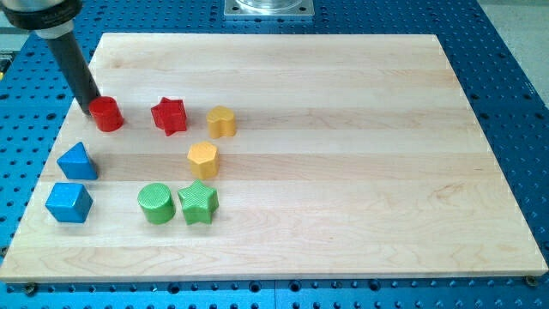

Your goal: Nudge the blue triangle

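Observation:
The blue triangle (77, 161) lies near the board's left edge, at the view's left. My tip (92, 111) is above it in the view, touching the left side of a red cylinder (107, 114). The dark rod slants up to the view's top left corner. The tip is well apart from the blue triangle, with bare board between them.
A blue cube (69, 202) sits just below the triangle. A red star (169, 115), a yellow block (221, 122), a yellow hexagon (203, 159), a green cylinder (156, 203) and a green star (198, 202) lie to the right. The wooden board (343, 129) rests on a blue perforated table.

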Controlling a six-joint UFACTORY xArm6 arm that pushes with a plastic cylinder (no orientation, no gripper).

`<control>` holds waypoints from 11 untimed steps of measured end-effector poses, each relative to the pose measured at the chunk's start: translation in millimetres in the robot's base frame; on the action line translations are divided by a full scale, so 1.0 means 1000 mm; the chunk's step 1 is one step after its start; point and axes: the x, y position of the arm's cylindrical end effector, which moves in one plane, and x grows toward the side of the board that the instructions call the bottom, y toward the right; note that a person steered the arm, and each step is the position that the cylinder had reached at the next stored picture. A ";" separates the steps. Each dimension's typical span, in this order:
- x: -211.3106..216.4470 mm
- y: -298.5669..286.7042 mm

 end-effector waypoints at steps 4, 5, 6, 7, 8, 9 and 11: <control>-0.035 -0.025; -0.023 -0.049; -0.022 -0.050; 0.022 -0.047; 0.086 -0.037; 0.109 -0.017; 0.118 -0.015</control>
